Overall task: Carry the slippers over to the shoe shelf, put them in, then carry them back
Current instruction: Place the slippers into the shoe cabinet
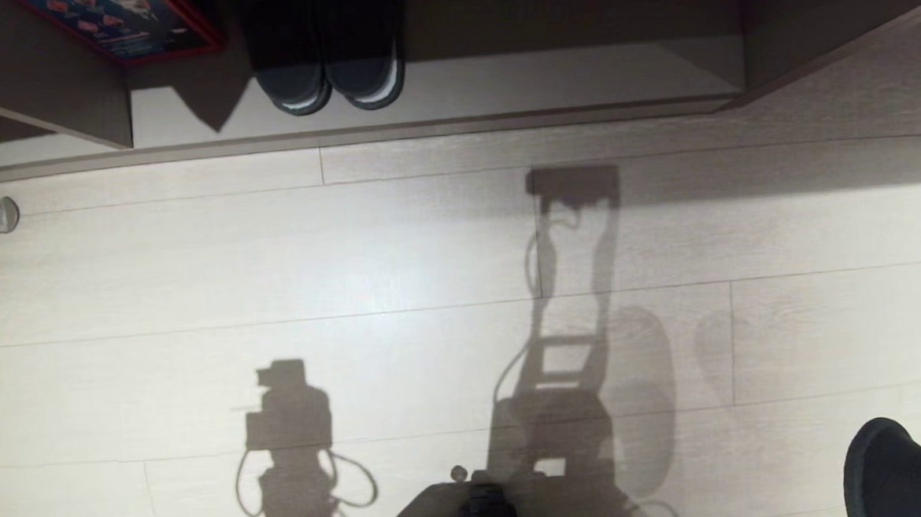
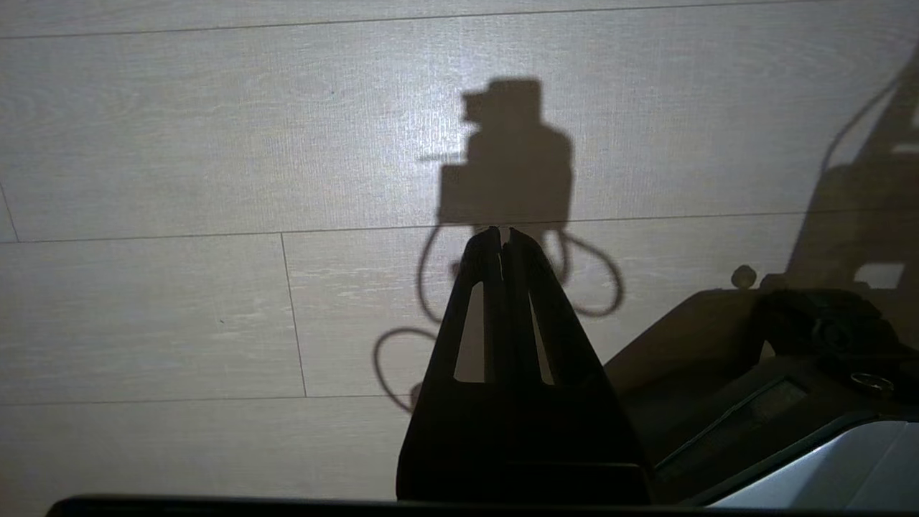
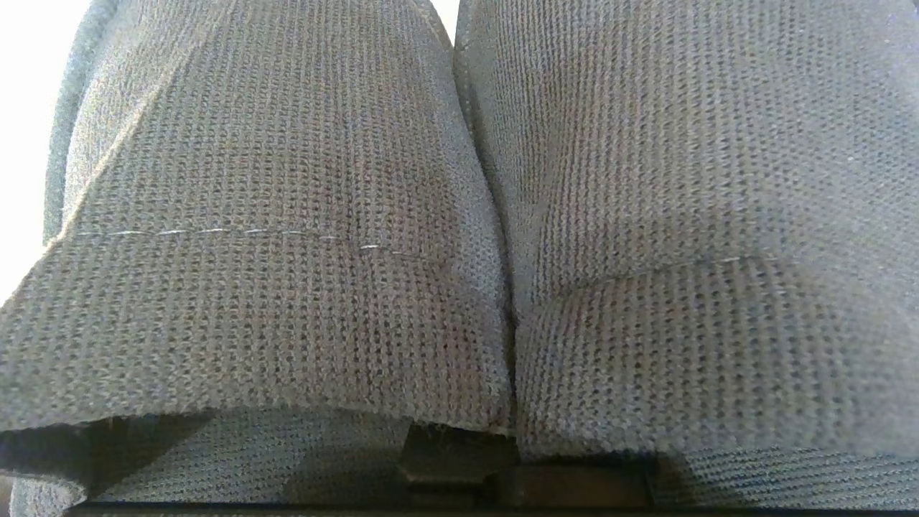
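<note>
While the robot's parked facing the shelf, this is how it looks from where I'm standing:

Right gripper: pinched tight on the soft grey-blue knit slippers point(image 3: 474, 237). Its wrist view is filled by both toe bands pressed side by side, with only a dark bit of the gripper point(image 3: 459, 459) poking out under the fabric edge.

Slippers, from the head view: two dark rounded toes point(image 1: 909, 467) peeking in at the lower right corner, above the floor and well apart from the shelf.

Left gripper point(image 2: 501, 240): black fingers pressed together, nothing between them, hanging over the pale wood-plank floor point(image 2: 179, 179) with its own shadow right behind.

Shoe shelf: pale wood-grain cubby with brown edges point(image 1: 498, 79) along the far side of the floor.

Already in the cubby: a black pair of slippers with white sole edges point(image 1: 328, 60), toes pointing out, plus a dark red-edged box point(image 1: 125, 24) to their left.

Robot base: dark front edge point(image 1: 481, 509) at the bottom, casting long shadows forward.
</note>
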Robot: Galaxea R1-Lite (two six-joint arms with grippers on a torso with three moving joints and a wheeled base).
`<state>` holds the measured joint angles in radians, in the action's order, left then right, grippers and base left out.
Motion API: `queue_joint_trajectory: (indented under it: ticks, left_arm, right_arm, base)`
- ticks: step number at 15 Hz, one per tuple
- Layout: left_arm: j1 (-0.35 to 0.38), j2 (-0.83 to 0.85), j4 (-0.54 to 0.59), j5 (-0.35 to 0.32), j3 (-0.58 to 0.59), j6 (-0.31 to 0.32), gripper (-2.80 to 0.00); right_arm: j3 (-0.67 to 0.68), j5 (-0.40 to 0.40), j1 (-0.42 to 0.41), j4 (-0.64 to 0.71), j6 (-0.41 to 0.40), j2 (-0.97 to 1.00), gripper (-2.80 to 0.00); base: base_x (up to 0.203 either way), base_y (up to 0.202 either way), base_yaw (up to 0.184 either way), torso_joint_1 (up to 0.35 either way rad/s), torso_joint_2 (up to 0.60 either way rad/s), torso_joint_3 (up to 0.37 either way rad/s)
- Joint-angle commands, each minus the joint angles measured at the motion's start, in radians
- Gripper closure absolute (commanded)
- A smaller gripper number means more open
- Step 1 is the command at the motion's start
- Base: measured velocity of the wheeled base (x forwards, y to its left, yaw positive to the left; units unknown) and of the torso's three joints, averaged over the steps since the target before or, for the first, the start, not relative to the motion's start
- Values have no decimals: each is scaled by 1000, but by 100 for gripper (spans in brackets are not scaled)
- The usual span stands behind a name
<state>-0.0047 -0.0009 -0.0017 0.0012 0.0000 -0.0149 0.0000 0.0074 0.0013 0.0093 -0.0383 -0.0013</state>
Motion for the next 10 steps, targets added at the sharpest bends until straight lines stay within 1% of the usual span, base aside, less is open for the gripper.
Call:
queue_joint_trajectory:
  ticks: [1, 5, 6, 7, 8, 10]
  left_arm:
    - [0, 1, 0, 0, 2, 0, 0]
    - [0, 1, 2, 0, 2, 0, 0]
    - [0, 1, 2, 0, 2, 0, 0]
    - [0, 1, 2, 0, 2, 0, 0]
    - [0, 1, 2, 0, 2, 0, 0]
    - [0, 1, 2, 0, 2, 0, 0]
  right_arm:
    - [0, 2, 0, 0, 0, 0, 0]
    - [-2, 5, 0, -2, 0, -2, 0]
    - [-9, 10, 0, 3, -18, -2, 0]
    - [-9, 10, 0, 3, -18, -2, 0]
    - [-21, 24, 0, 1, -37, 8, 0]
    - [-133, 87, 1, -4, -49, 126, 0]
  base:
    - [0, 0, 0, 7, 2, -192]
    - [0, 0, 0, 4, 5, -196]
    - [0, 0, 0, -2, -2, -111]
    - [0, 0, 0, 7, -1, -36]
    - [0, 0, 0, -2, 0, -38]
    - [0, 0, 0, 0, 0, 0]
